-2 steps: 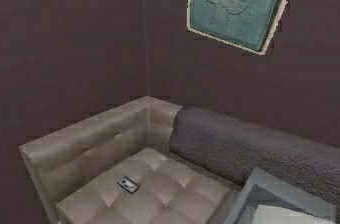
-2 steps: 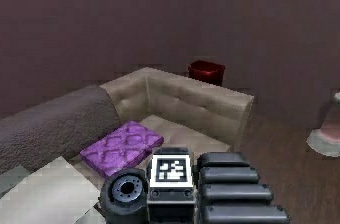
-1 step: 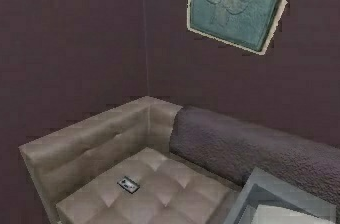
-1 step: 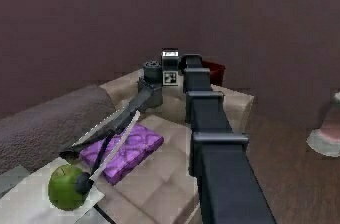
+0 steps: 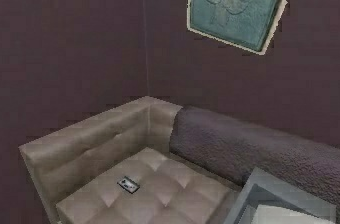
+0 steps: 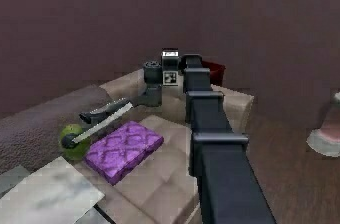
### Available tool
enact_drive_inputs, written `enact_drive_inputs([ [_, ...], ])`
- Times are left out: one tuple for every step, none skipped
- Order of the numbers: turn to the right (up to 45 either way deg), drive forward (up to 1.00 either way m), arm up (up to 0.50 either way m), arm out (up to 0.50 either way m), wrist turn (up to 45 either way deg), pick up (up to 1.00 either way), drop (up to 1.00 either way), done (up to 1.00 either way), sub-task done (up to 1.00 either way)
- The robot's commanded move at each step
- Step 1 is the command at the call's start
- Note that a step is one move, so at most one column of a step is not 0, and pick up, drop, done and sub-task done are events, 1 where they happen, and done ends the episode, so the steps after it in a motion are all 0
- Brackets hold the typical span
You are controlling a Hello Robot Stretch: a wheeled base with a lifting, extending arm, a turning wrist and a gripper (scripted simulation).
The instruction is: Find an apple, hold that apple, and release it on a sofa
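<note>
Where my dark square arm (image 6: 214, 140) reached over the beige tufted sofa (image 6: 163, 172), my tool (image 6: 84, 127) lay at a round green apple (image 6: 72, 142); hold: I could not tell. Apple found; release judged pending.

Beige sofa (image 5: 90, 146) (dark gadget (image 5: 129, 184) on seat)

Sofa (image 5: 88, 150) beige with a square-tufted pattern, its backrest (image 5: 248, 150) dull grey-violet; walls (image 5: 58, 60) deep plum; wall picture (image 5: 233, 22) teal in a cream frame. Cushion (image 6: 125, 150) bright purple with quilted squares, apple (image 6: 73, 140) yellow-green, arm (image 6: 218, 150) black, its marker squares (image 6: 170, 57) white with black marks. Block (image 6: 213, 70) behind the arm dark red; floor vessel (image 6: 335, 122) pale pink and white.
</note>
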Motion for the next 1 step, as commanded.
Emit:
enact_drive_inputs([
  [0.0, 0.0, -0.3, 0.0, 0.0, 0.0, 0.0, 0.0, 0.0],
])
